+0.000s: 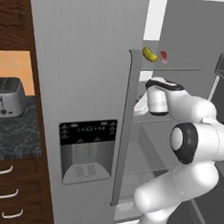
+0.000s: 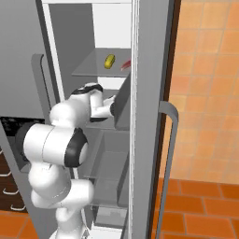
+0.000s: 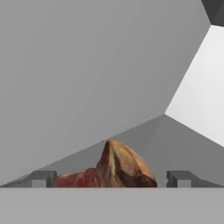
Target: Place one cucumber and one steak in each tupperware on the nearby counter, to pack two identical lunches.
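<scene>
1. The arm is reaching into the open fridge (image 1: 87,83), onto a middle shelf (image 2: 100,123).
2. The hand (image 3: 111,178) is standing spread wide, its two fingertips (image 3: 41,178) flanking a lumpy brown-red steak (image 3: 116,168) that is lying between them on the grey shelf, not pinched.
3. On the shelf above, a yellow-green cucumber (image 1: 149,54) is lying just beside a flatter red steak (image 1: 163,56).
4. A silver toaster (image 1: 6,97) is sitting on the marbled surface (image 1: 10,141) left of the fridge.
</scene>
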